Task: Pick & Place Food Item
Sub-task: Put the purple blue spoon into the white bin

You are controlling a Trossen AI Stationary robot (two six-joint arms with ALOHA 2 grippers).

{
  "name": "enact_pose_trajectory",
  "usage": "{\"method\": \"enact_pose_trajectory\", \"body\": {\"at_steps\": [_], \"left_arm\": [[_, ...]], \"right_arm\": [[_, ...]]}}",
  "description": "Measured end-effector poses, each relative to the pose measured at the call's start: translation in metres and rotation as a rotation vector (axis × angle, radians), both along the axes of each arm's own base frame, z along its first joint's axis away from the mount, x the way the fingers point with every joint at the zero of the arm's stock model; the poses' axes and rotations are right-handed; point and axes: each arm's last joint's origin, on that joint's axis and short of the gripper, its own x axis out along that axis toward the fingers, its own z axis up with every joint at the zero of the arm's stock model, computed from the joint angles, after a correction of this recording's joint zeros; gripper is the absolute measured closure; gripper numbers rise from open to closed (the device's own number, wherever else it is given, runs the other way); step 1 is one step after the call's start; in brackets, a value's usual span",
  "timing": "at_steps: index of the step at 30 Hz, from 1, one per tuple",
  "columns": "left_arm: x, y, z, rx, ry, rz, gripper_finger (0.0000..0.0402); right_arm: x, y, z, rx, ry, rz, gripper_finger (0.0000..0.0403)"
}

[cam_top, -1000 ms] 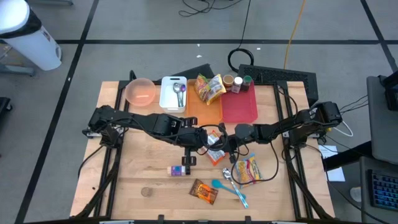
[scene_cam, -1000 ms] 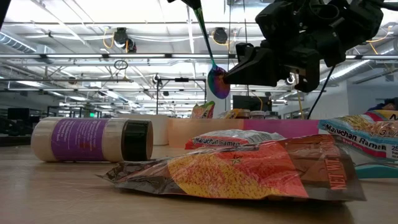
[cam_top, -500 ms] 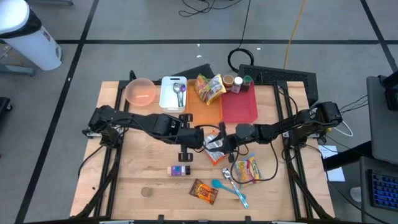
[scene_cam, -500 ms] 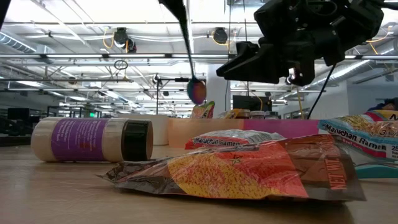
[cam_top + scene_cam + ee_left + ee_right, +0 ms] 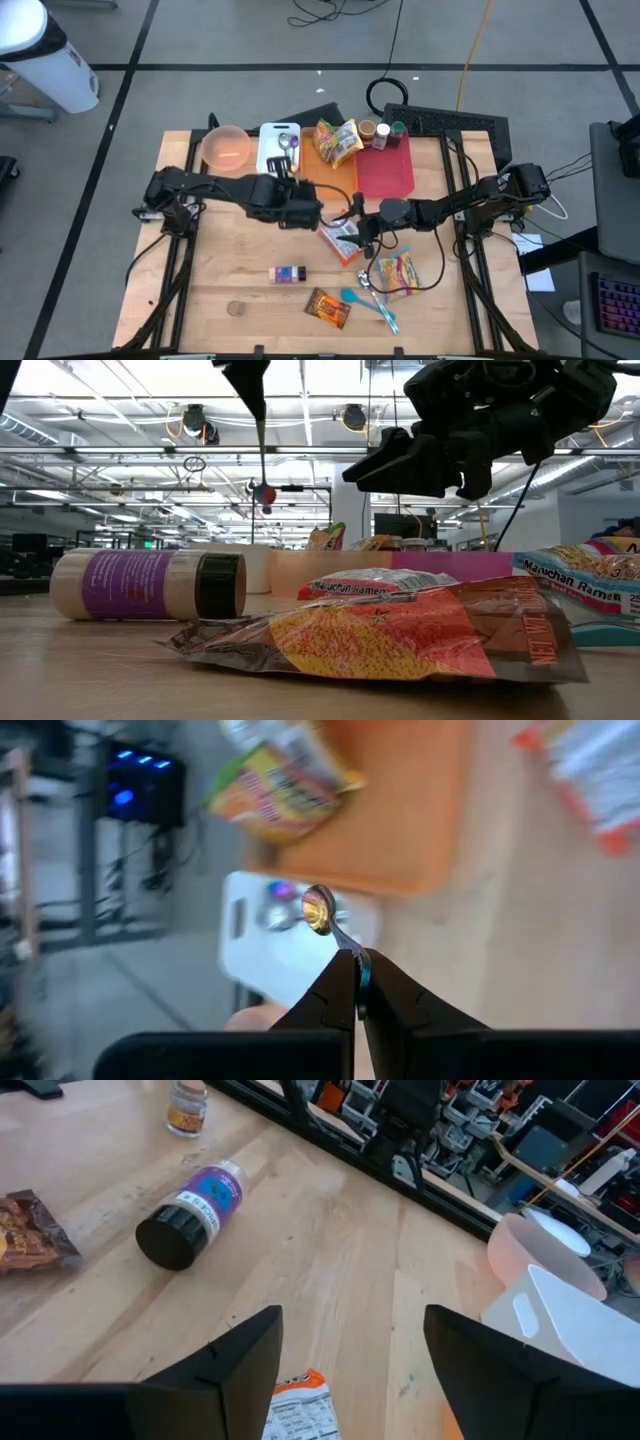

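Observation:
My left gripper (image 5: 284, 175) is shut on a shiny metal spoon (image 5: 320, 910) and holds it in the air by the near edge of the white tray (image 5: 272, 152). Two other spoons lie in that tray. In the low view the held spoon (image 5: 262, 460) hangs down from the gripper. My right gripper (image 5: 362, 230) stands open at mid-table, just above a ramen packet (image 5: 343, 242) that lies flat on the wood. In its wrist view the fingers (image 5: 240, 1350) are spread wide with nothing between them. My left gripper pinches the spoon's thin handle (image 5: 349, 948) between its two fingertips. The fingers slant down toward the table's far side and lie along the handle. The spoon sticks out past them, bowl (image 5: 318, 908) foremost, lifted clear of the table and tray.
A pink bowl (image 5: 226, 147) sits left of the tray. An orange board (image 5: 330, 175) carrying a snack bag (image 5: 338, 140), a red board (image 5: 386, 170) and small jars (image 5: 383, 133) stand at the far side. Near the front lie a purple spice bottle (image 5: 288, 273), a chip bag (image 5: 328, 307), another ramen packet (image 5: 397, 272) and a blue spoon (image 5: 368, 305).
My right gripper has opened and let go of the spoon's bowl, staying in place. My left gripper, still shut on the handle, has swung away from it toward the table's far side and the white tray, turning as it went; the spoon travelled with it.

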Motion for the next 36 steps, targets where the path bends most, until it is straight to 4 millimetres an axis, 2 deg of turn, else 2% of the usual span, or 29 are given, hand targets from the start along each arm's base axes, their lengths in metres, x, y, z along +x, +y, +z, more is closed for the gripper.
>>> {"method": "enact_pose_trajectory", "body": {"at_steps": [6,9,13,24,36], "left_arm": [[0.001,0.035,0.000,0.035,0.009,0.102,0.0396],[0.000,0.051,-0.007,0.054,0.033,0.152,0.0394],[-0.002,0.070,-0.025,0.105,0.089,0.206,0.0396],[0.001,0.119,-0.083,0.080,0.136,0.236,0.0397],[0.001,0.159,-0.116,0.092,0.073,0.213,0.0395]], "right_arm": [[0.000,0.000,0.001,0.001,-0.009,0.000,0.0171],[0.000,0.000,0.000,0.000,-0.005,0.000,0.0173],[0.000,0.000,0.000,0.000,0.001,0.000,0.0173],[0.000,0.000,-0.001,-0.003,0.008,0.000,0.0176],[0.000,-0.006,-0.002,-0.004,0.025,-0.019,0.0175]]}}
